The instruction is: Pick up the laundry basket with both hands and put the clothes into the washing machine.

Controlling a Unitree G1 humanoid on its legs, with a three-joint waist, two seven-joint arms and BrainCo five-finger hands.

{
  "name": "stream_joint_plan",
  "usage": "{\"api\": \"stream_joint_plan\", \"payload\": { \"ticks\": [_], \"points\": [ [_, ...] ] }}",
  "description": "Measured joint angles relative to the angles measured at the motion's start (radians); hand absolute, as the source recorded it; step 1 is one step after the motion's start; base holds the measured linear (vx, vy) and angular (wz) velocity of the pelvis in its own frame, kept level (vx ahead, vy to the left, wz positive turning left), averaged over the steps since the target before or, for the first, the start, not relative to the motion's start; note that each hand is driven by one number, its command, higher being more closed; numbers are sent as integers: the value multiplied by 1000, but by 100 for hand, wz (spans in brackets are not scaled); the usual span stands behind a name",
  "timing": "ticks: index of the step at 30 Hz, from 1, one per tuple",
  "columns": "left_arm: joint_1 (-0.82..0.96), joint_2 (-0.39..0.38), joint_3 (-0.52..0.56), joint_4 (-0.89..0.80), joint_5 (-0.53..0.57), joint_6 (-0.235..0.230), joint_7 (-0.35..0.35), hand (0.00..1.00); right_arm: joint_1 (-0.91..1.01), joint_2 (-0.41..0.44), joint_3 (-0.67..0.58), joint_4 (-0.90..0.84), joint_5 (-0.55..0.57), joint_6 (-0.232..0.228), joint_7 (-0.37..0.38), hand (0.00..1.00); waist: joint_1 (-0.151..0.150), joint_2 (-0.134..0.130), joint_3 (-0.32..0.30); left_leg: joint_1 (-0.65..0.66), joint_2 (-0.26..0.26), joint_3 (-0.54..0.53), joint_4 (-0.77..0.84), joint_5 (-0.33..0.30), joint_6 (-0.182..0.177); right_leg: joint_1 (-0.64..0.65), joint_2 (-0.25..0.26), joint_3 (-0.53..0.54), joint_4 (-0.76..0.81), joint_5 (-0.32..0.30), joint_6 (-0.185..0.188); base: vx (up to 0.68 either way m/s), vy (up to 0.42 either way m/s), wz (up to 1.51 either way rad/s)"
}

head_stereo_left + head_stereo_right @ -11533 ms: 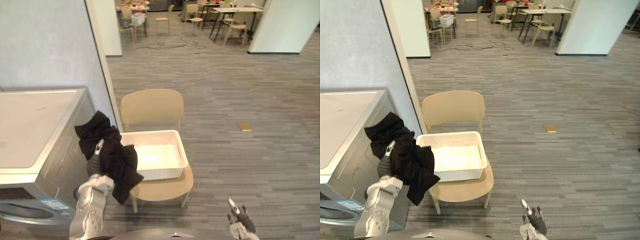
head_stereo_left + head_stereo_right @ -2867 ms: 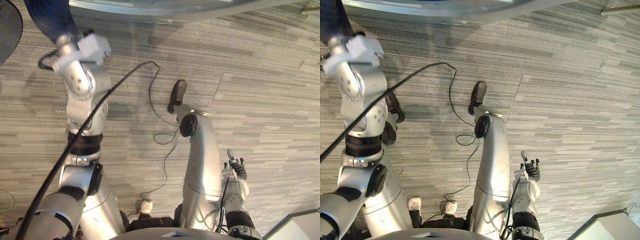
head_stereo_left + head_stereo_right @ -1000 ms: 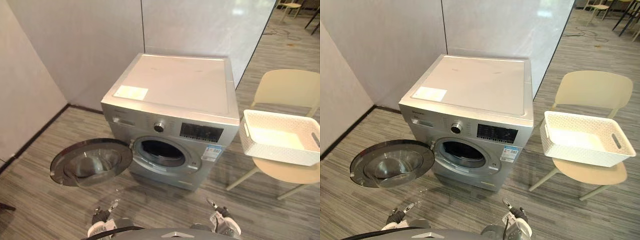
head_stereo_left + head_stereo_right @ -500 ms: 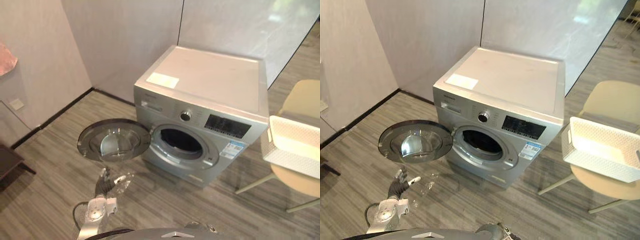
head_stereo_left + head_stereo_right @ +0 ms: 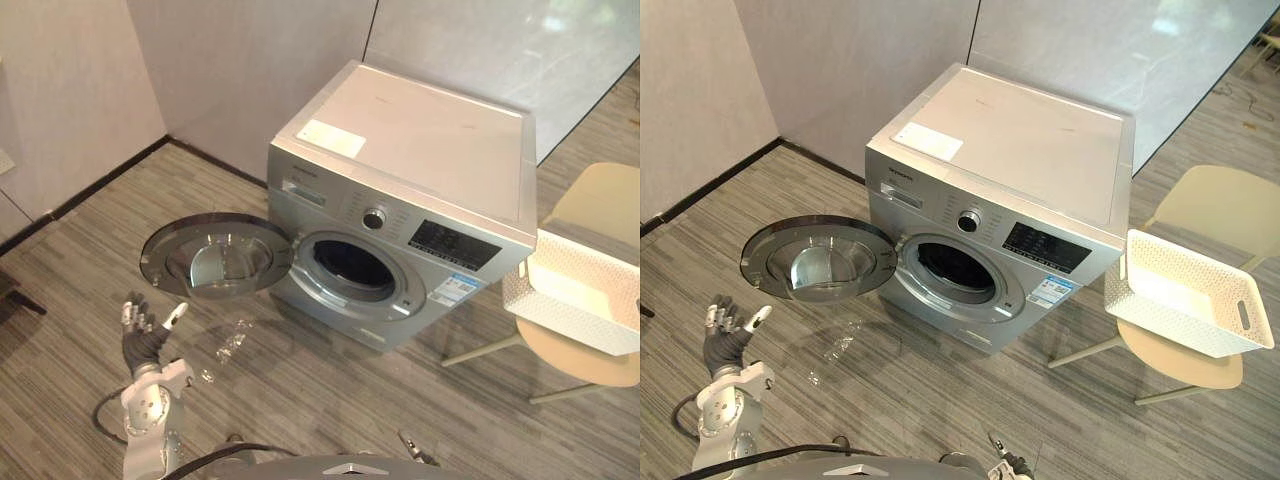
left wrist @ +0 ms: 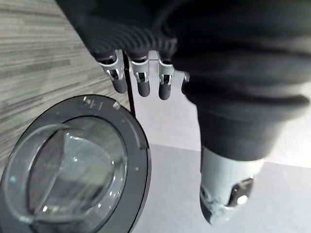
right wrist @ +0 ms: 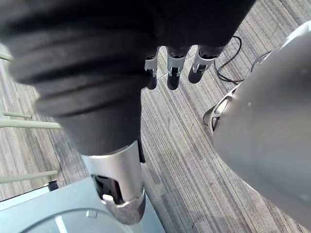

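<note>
Washing machine (image 5: 420, 140) stands w/ its round door (image 5: 215, 255) fully open. Drum opening (image 5: 352, 272) is dark, can't tell what's inside. White laundry basket (image 5: 1170, 320) sits on a beige chair (image 5: 1215, 205) just beside the machine, on the side away from the door; neither hand touches it. L hand (image 5: 143, 338) is in front of the machine, near the open door but apart from it, fingers spread straight, holding nothing. L wrist view shows the door glass past its fingertips (image 6: 140, 87). R hand (image 7: 171, 73) is low in front of the machine, well apart from the basket, fingers relaxed, nothing in it.
</note>
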State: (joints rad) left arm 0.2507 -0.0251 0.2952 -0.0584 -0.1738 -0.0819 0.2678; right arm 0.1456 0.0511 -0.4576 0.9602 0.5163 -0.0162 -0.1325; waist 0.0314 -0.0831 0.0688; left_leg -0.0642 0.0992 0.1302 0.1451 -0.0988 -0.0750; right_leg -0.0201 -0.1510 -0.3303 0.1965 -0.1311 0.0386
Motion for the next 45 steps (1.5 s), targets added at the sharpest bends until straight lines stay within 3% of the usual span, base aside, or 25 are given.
{"api": "stream_joint_plan", "payload": {
  "ticks": [5, 9, 11, 12, 15, 16, 19, 23, 26, 30, 34, 36, 45],
  "points": [
    [-102, 85, 96, 67, 94, 22, 30, 0, -2, -31, -58, 1, -13, 3, 22, 0, -7, 14, -8, 17, 18, 18, -41, 22, -1, -5, 21, 21, -43, 50, -15, 32, -5, -14],
    [-263, 278, 211, 274, 101, 61, 35, 0, -14, -57, -106, 5, -14, 16, 41, 0, -20, 19, -2, -21, 19, 42, -89, 59, 9, -42, 39, 45, -134, 137, -11, -86, 50, -20],
    [-342, 386, 248, 348, 102, 66, 39, 0, -17, -66, -117, 17, -14, 21, 44, 0, -24, 4, 9, -71, 13, 44, -83, 63, 13, -79, 38, 51, -154, 158, -8, -142, 38, -11],
    [-418, 496, 255, 434, 114, 77, 47, 0, -31, -71, -144, 40, -14, 23, 45, 0, -28, -6, 22, -121, 16, 43, -63, 59, 9, -116, 40, 61, -170, 180, -5, -126, 29, -6],
    [-571, 653, 247, 570, 122, 86, 50, 0, -51, -85, -151, 41, -13, 26, 50, 0, -30, -20, 68, -202, 31, 37, -4, 50, 17, -160, 53, 73, -188, 223, -2, -190, 26, -6],
    [-680, 732, 205, 632, 138, 92, 53, 0, -64, -92, -150, 35, -11, 25, 59, 0, -28, -22, 90, -261, 52, 24, 36, 48, 17, -195, 65, 75, -190, 257, 5, -159, 31, 2],
    [-891, 829, 76, 701, 141, 104, 45, 0, -74, -91, -114, -6, 31, 18, 59, 0, -27, -43, 128, -335, 87, 5, 81, 50, 16, -233, 94, 74, -212, 322, 10, -198, 31, 1],
    [-1113, 850, -53, 711, 159, 109, 28, 0, -71, -85, 5, -106, 88, -5, 65, 0, -20, -64, 142, -417, 144, 31, 82, 72, 19, -308, 134, 69, -233, 411, 6, -108, 10, -10],
    [-1296, 852, -142, 761, 181, 109, 16, 0, -71, -61, 83, -178, 130, -27, 66, 0, -11, -106, 169, -458, 175, 49, 97, 84, 12, -339, 157, 68, -257, 439, 4, -49, -11, -20],
    [-1452, 848, -216, 891, 154, 113, -53, 0, -70, -56, 126, -239, 180, -32, 64, 0, -14, -121, 197, -536, 222, 45, 133, 86, 0, -397, 197, 67, -277, 485, 4, 18, 22, -23],
    [-1507, 803, -228, 962, 89, 118, -100, 0, -60, -54, 127, -243, 185, -32, 61, 0, -22, -132, 207, -584, 249, 38, 158, 82, -9, -435, 221, 67, -277, 498, 14, 80, 48, -16],
    [-1525, 797, -191, 979, 90, 87, -79, 0, -52, -53, 130, -246, 185, -32, 59, 0, -21, -132, 211, -592, 270, 46, 167, 92, -16, -454, 237, 70, -277, 528, 14, 113, 88, -28],
    [-1467, 728, -128, 1006, 116, 67, -78, 0, -37, -53, 130, -251, 180, -26, 59, 0, 0, -133, 210, -567, 272, 80, 187, 67, -15, -437, 231, 84, -277, 526, 15, 101, 116, -7]
  ]
}}
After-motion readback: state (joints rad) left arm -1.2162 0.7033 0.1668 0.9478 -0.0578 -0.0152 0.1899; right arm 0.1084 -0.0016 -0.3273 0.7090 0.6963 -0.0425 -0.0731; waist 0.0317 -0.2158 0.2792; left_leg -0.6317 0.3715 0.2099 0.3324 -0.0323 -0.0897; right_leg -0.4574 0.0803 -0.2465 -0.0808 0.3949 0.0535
